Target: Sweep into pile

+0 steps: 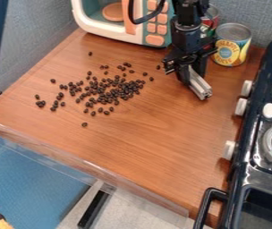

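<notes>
Over the left and middle of the wooden table (156, 143) lie the dark beans (111, 91), thickest at the centre, with strays around them; the gripper (189, 75) is to their right, its fingers closed on a pale grey bar (200, 86), whose free end slants down towards the wood. Each bean looks hard, light and apt to roll (a quick shove could scatter the lot), so they are better herded low and slowly than pinched; the bar seems stiff and perhaps slick, best held square near its upper end, as now. The tabletop looks smooth; behind stand a toy microwave (117, 36) and a can (233, 47) before a grey-blue wall (36, 40), with a dark toy stove (246, 172) along the right.
</notes>
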Action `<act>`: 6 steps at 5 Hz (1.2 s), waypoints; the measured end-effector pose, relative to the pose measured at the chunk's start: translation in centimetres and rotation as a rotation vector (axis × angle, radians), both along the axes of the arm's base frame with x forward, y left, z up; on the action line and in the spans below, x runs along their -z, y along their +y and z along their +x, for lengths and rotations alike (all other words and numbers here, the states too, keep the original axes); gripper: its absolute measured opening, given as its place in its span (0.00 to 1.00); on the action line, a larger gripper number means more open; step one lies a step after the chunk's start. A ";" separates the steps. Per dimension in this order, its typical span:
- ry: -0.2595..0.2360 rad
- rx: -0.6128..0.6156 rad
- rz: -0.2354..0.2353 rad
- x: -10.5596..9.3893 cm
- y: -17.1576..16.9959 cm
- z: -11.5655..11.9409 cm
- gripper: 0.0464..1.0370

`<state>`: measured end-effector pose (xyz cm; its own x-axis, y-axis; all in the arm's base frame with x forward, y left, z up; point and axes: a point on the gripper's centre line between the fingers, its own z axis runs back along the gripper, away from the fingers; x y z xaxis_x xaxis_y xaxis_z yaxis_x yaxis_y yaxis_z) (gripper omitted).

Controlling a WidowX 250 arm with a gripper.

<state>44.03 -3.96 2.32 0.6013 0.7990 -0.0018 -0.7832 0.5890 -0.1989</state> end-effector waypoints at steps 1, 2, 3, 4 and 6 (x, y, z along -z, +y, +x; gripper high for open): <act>-0.012 -0.005 0.023 0.1 0.4 0.3 0.35; -0.023 -0.017 0.024 0.4 0.6 0.0 0.35; -0.043 -0.046 0.038 0.6 1.2 -1.0 0.35; -0.051 -0.078 0.041 0.5 2.6 -2.3 0.35; -0.049 -0.117 0.018 0.4 4.8 -4.4 0.35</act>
